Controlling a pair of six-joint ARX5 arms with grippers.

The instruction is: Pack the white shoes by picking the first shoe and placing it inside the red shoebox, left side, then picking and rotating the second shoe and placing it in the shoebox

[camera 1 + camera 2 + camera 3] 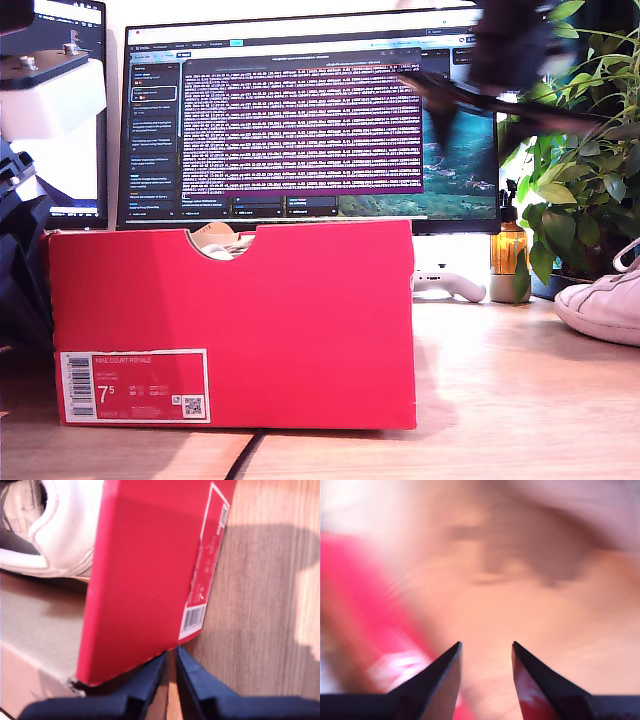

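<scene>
The red shoebox stands on the wooden table, its 7.5 label at the exterior view's lower left. One white shoe lies inside it, and a bit of that shoe shows through the notch. The other white shoe rests on the table at the exterior view's right edge. My first gripper hovers over the box's labelled wall, shut with only a sliver between its fingers and holding nothing. My second gripper is open and empty above the table, with its view motion-blurred and the shoebox a red smear.
A dark arm, blurred, hangs at the exterior view's upper right in front of a wide monitor. A leafy plant, an amber bottle and a white controller stand behind. A black cable runs under the box.
</scene>
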